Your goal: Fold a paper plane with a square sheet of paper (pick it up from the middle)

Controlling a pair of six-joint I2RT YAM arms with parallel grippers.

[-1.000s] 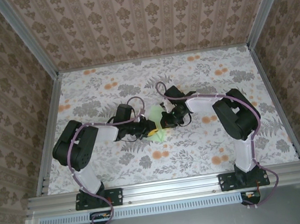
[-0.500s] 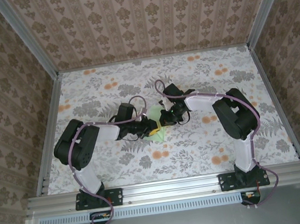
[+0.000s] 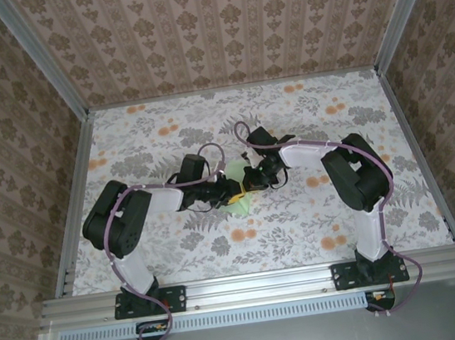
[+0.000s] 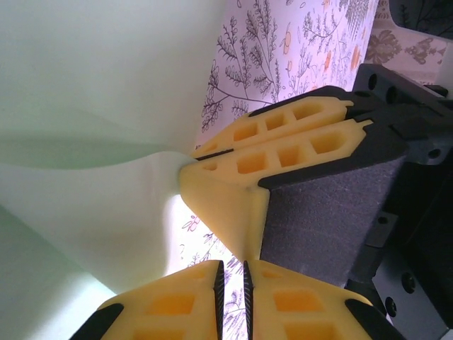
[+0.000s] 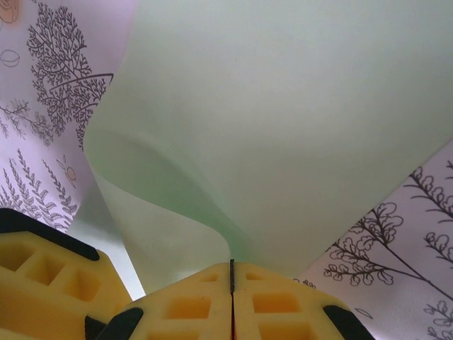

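The square sheet of paper (image 3: 236,206) is pale green and lies bent at the table's middle, between both grippers. In the right wrist view the sheet (image 5: 283,106) curls up into a soft fold that runs into my right gripper (image 5: 231,265), which is shut on it. In the left wrist view the right gripper's yellow fingers (image 4: 283,142) pinch the sheet (image 4: 106,85) at its fold. My left gripper (image 4: 244,273) sits just below them, jaws a narrow slit apart, with only tablecloth showing through. From above, the left gripper (image 3: 231,193) and right gripper (image 3: 248,184) nearly touch. The paper plane is not folded yet.
The table (image 3: 305,118) has a floral cloth and is walled by patterned panels with metal rails (image 3: 75,190) at the sides. The left gripper's yellow finger (image 5: 49,276) shows close beside the right one. Both arm bases stand at the near edge.
Both grippers have drawn slightly closer together over the paper, the left arm reaching a little further right. Neither gripper's opening has visibly changed.
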